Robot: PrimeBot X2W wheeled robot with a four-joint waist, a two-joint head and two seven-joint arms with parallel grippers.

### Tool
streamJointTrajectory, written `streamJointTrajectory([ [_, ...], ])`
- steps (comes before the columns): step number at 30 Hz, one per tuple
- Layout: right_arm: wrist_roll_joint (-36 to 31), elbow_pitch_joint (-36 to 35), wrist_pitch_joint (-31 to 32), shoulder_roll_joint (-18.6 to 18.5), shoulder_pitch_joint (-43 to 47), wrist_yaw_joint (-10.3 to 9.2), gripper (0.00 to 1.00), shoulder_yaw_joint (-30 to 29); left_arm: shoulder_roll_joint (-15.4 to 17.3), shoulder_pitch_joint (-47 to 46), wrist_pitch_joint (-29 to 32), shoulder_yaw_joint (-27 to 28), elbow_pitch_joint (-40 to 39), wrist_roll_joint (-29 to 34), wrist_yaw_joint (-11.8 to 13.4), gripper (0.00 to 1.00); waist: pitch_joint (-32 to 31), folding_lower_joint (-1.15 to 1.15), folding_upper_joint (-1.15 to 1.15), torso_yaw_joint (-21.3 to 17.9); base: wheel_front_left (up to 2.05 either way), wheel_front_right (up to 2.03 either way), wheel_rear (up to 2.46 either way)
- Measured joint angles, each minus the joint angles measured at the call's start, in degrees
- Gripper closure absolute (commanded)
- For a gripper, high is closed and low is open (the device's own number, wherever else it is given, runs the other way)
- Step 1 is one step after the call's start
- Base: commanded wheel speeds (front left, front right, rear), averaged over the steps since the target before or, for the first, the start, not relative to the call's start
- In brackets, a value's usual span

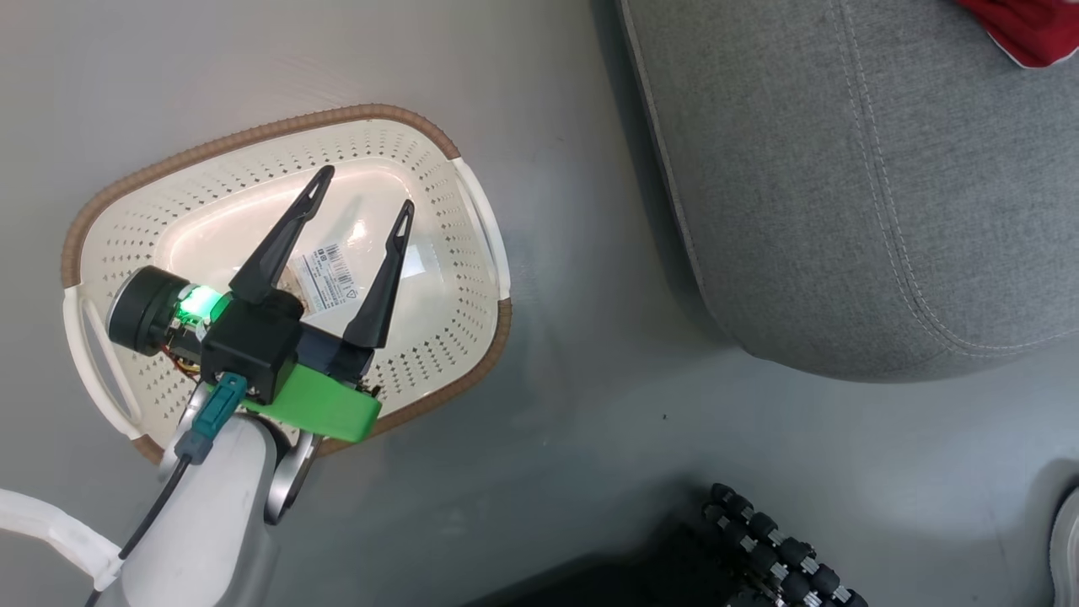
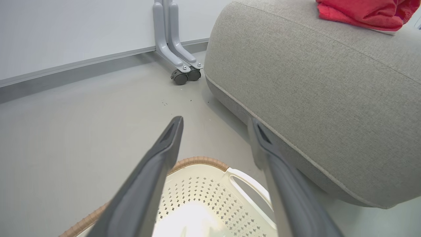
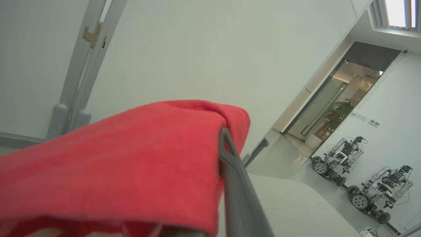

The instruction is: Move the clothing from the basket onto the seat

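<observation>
The cream basket (image 1: pixel 253 135) stands on the grey floor at the left, with just a barcode label (image 1: pixel 333 274) on its bottom. My left gripper (image 1: pixel 367 190) hovers over it, open, with nothing between the fingers. In the left wrist view the left gripper (image 2: pixel 216 121) points past the basket (image 2: pixel 204 197) toward the seat (image 2: pixel 312 82). The grey seat (image 1: pixel 843 211) fills the right, with red clothing (image 1: pixel 1028 29) lying at its far corner (image 2: pixel 361 13). My right gripper (image 3: pixel 223 133) is shut on red clothing (image 3: pixel 131 154) that drapes over one finger, above the seat (image 3: pixel 289 204).
Bare floor separates the basket from the seat. Black rollers of my wheeled base (image 1: pixel 775 548) show at the bottom edge. A grey castor leg (image 2: pixel 179 65) stands by the wall behind the seat. Other robots (image 3: pixel 361 184) are parked far off.
</observation>
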Motion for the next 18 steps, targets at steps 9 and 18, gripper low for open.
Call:
streamJointTrajectory([
  [9,-1.44,7.19,0.00,0.65,4.23,0.00,1.00,-2.47,-0.12,0.18,0.00,0.02,0.63,0.35,-0.01,0.00,-1.38,0.00,0.00,-0.69,0.00,0.00,0.00],
  [18,-2.20,17.80,0.00,-0.90,4.49,0.00,0.00,-0.09,-0.83,0.60,0.00,-0.08,0.07,-0.86,0.00,0.00,-3.11,0.00,0.00,-0.66,0.00,0.00,0.00],
])
